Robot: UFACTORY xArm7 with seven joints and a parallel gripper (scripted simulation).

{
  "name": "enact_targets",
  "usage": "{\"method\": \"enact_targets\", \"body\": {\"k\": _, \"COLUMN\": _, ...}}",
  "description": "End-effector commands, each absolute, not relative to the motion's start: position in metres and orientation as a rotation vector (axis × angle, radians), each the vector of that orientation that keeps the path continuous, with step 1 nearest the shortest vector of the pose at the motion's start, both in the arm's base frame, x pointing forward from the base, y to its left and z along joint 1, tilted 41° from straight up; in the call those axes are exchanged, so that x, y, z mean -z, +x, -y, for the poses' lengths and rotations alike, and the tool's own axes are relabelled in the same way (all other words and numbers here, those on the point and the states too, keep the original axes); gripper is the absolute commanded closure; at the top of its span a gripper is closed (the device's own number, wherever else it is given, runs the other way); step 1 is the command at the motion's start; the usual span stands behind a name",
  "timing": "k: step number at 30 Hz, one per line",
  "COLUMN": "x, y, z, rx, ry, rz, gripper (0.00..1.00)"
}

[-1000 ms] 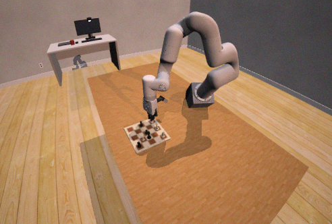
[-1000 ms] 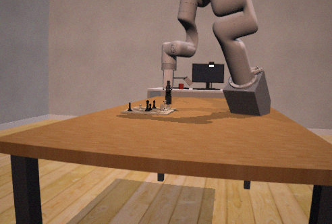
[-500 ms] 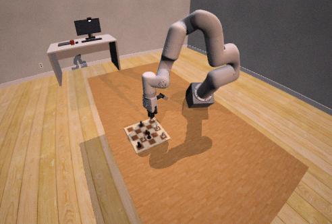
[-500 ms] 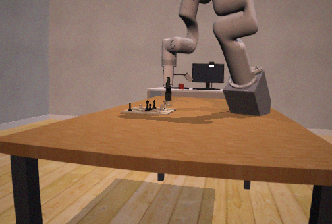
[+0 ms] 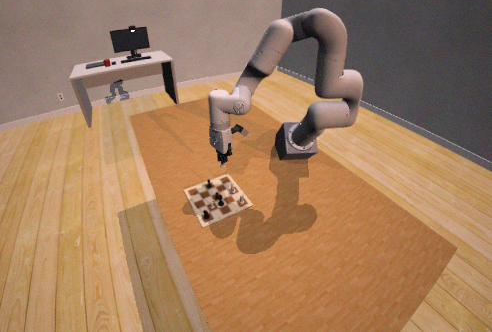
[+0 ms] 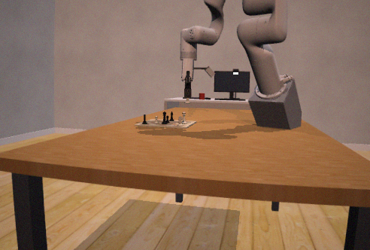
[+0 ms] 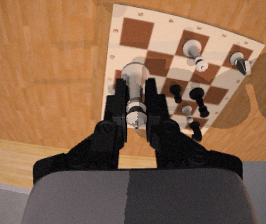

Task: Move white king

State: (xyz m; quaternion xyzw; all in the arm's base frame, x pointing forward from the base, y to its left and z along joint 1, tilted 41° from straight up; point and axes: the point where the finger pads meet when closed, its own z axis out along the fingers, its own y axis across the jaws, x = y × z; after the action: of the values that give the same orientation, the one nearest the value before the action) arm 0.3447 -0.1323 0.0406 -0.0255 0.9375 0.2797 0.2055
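Note:
My gripper [image 7: 135, 92] is shut on the white king [image 7: 136, 92] and holds it in the air, well above the far edge of the small chessboard [image 5: 217, 199]. In the top view the gripper [image 5: 223, 160] hangs above the board's far corner, with the king's base showing below the fingertips. In the exterior view the gripper [image 6: 187, 92] is high above the board [image 6: 168, 123]. Several black pieces [image 7: 190, 99] and three other white pieces [image 7: 194, 51] stand upright on the board.
The board lies on a large wooden table top. The arm's grey base [image 5: 296, 143] stands behind and to the right of the board. A white desk with a monitor [image 5: 130, 40] stands far back by the wall.

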Motion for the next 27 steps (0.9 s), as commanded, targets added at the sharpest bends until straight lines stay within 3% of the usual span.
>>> {"method": "enact_targets", "body": {"k": 1, "x": -0.055, "y": 0.338, "z": 0.138, "rx": -0.782, "ry": -0.071, "rz": -2.610, "gripper": 1.00}}
{"method": "enact_targets", "body": {"k": 8, "x": -0.056, "y": 0.339, "z": 0.138, "rx": -0.779, "ry": -0.080, "rz": -2.609, "gripper": 1.00}}
{"method": "enact_targets", "body": {"k": 11, "x": -0.092, "y": 0.395, "z": 0.129, "rx": -0.685, "ry": -0.374, "rz": -2.559, "gripper": 1.00}}
{"method": "enact_targets", "body": {"k": 27, "x": -0.163, "y": 0.477, "z": 0.085, "rx": -0.566, "ry": -0.777, "rz": -2.395, "gripper": 1.00}}
